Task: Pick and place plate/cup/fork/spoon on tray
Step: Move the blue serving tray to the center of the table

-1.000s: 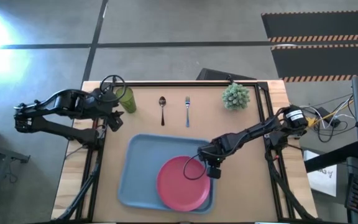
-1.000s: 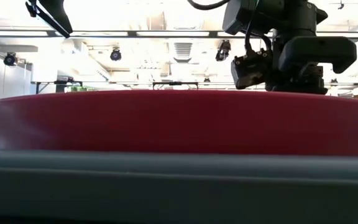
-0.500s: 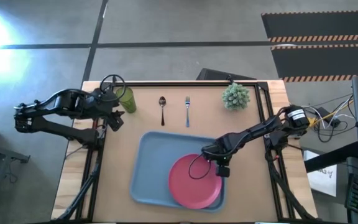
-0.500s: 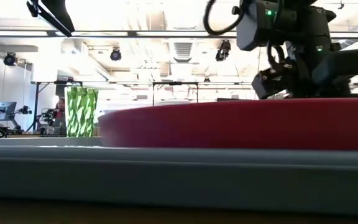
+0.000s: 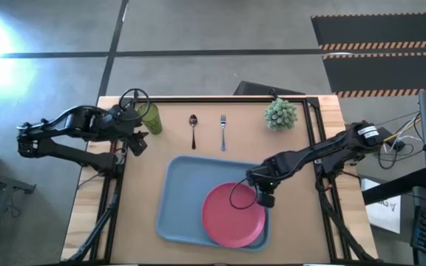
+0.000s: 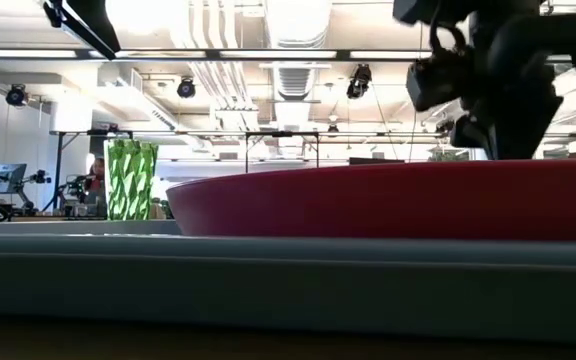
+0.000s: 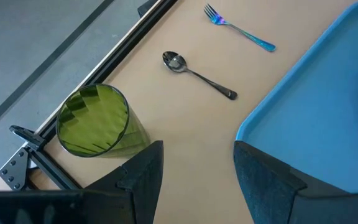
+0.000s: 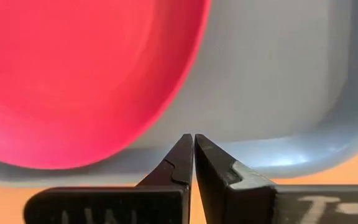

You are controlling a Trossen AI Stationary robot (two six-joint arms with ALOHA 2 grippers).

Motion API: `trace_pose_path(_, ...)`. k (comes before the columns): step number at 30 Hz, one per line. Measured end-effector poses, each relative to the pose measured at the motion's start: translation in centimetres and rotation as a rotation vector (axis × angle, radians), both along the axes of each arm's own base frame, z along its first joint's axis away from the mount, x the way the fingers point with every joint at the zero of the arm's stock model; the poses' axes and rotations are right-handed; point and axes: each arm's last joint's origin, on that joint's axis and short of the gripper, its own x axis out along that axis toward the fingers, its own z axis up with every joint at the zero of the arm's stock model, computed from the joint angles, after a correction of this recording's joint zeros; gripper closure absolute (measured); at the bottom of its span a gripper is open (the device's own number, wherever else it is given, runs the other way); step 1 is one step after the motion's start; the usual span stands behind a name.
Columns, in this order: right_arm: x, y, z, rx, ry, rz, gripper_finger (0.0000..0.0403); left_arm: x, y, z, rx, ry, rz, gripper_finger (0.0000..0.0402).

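- Two arms are working over the table [image 5: 176, 129], one at each side.
- The right gripper [image 5: 262, 193] is hovering at the right edge of the tray [image 5: 180, 196], just beside the plate's rim; in the right wrist view its jaws are pressed together with nothing between them.
- The plate [image 5: 233, 216] is lying flat in the tray's front right part, its rim reaching over the tray's raised edge at the front right corner.
- In the low view the plate [image 6: 398, 200] is filling the middle of the picture, sitting above the tray's near wall [image 6: 268, 280].
- The left gripper [image 5: 136, 138] is waiting at the table's left edge, close to the cup [image 5: 151, 118]; its jaws are standing apart, holding nothing, as the left wrist view shows.
- The cup is standing upright on the table's back left corner, well apart from the tray.
- The spoon [image 5: 193, 129] and the fork [image 5: 222, 131] are lying side by side on the table behind the tray, near each other but not touching, handles pointing toward the tray.
- A small spiky plant [image 5: 280, 114] is sitting at the back right of the table.
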Motion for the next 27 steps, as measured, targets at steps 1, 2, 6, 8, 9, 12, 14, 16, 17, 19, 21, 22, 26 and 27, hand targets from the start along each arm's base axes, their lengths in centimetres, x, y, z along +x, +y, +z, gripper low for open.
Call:
trace_pose_path(1,-0.1,0.3,0.2,0.006,-0.004,-0.012,0.0394,0.0,0.0,0.0,0.0,0.001,0.0,0.0224)
trace_pose_path(2,-0.3,0.6,0.4,0.012,-0.004,-0.018,0.0394,0.1,0.0,0.0,0.0,0.003,0.0,0.0223)
trace_pose_path(6,-1.3,2.2,1.6,0.072,-0.014,-0.048,0.0394,0.2,0.0,-0.1,0.0,0.008,-0.001,0.0223)
trace_pose_path(8,-1.8,3.0,2.4,0.106,-0.043,-0.082,0.0394,0.2,0.0,-0.1,0.0,0.008,-0.001,0.0223)
trace_pose_path(9,-2.0,3.5,2.8,0.125,-0.059,-0.102,0.0394,0.2,0.0,-0.1,0.0,0.009,-0.001,0.0223)
trace_pose_path(12,-2.2,4.9,3.6,0.191,-0.112,-0.144,0.0394,0.2,0.0,-0.1,0.0,0.009,-0.001,0.0224)
trace_pose_path(14,-2.3,6.0,3.8,0.217,-0.139,-0.165,0.0394,0.2,0.0,-0.1,0.0,0.009,-0.001,0.0223)
trace_pose_path(16,-2.4,7.1,3.7,0.223,-0.154,-0.189,0.0394,0.2,0.0,-0.1,0.0,0.009,-0.001,0.0224)
trace_pose_path(17,-2.5,7.6,3.5,0.225,-0.152,-0.197,0.0394,0.2,0.0,-0.1,0.0,0.009,-0.001,0.0223)
trace_pose_path(19,-2.6,8.7,2.7,0.228,-0.125,-0.211,0.0394,0.2,0.0,-0.1,0.0,0.009,-0.001,0.0223)
trace_pose_path(21,-2.8,9.8,1.8,0.226,-0.086,-0.221,0.0394,0.2,0.0,-0.1,0.0,0.009,-0.001,0.0223)
trace_pose_path(22,-2.8,10.4,1.2,0.226,-0.068,-0.221,0.0394,0.2,0.0,-0.1,0.0,0.009,-0.001,0.0223)
trace_pose_path(26,-2.7,12.7,-0.8,0.253,-0.027,-0.217,0.0394,0.2,0.0,-0.1,0.0,0.009,-0.001,0.0223)
trace_pose_path(27,-2.5,13.2,-1.2,0.266,-0.031,-0.221,0.0394,0.2,0.0,-0.1,0.0,0.009,-0.001,0.0223)
